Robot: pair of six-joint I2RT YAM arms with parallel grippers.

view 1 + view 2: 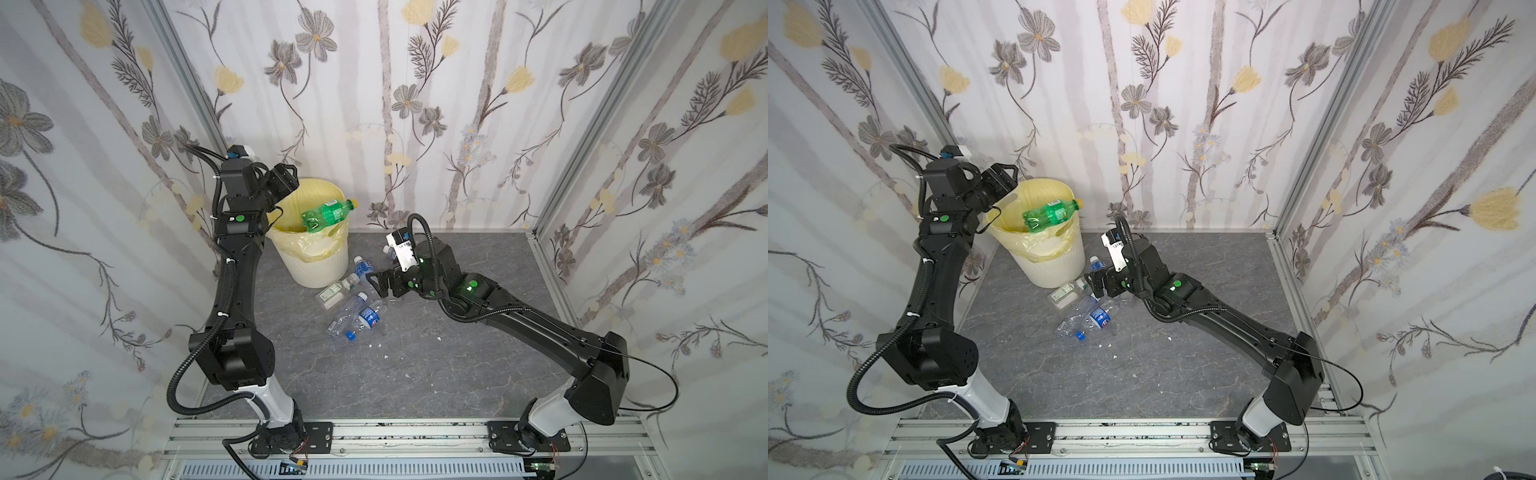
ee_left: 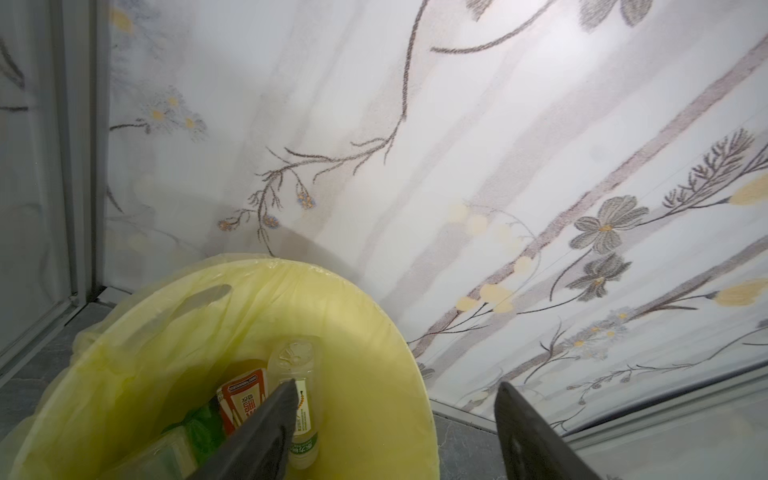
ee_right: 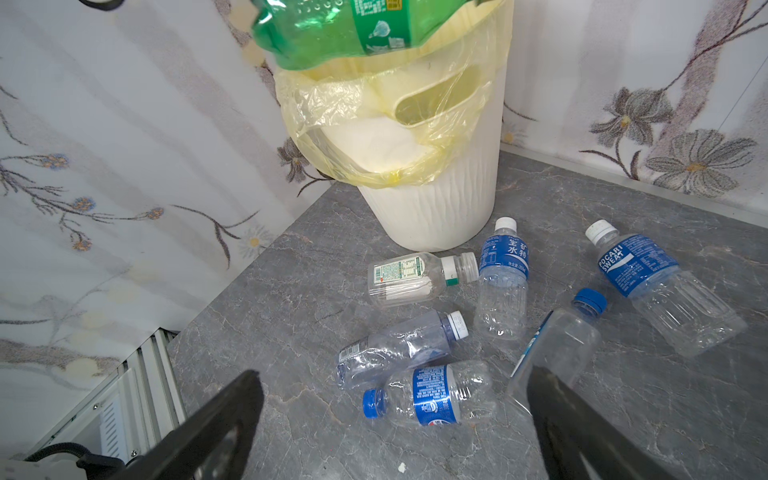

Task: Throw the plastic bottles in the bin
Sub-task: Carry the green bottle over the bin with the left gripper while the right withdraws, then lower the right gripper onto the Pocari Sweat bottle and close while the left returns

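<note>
Grey table (image 1: 415, 374) carries loose bottles (image 1: 368, 318) lying flat just at 7 o'clock of the right jaws, wide open, empty and nearer; left jaws, apart and empty, hang over the bin (image 1: 320, 270), green bottle (image 1: 328, 214) at its mouth.

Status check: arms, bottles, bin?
Left end effector open over bin. Right end effector open above six floor bottles. Green bottle at bin mouth, not yet down.
</note>
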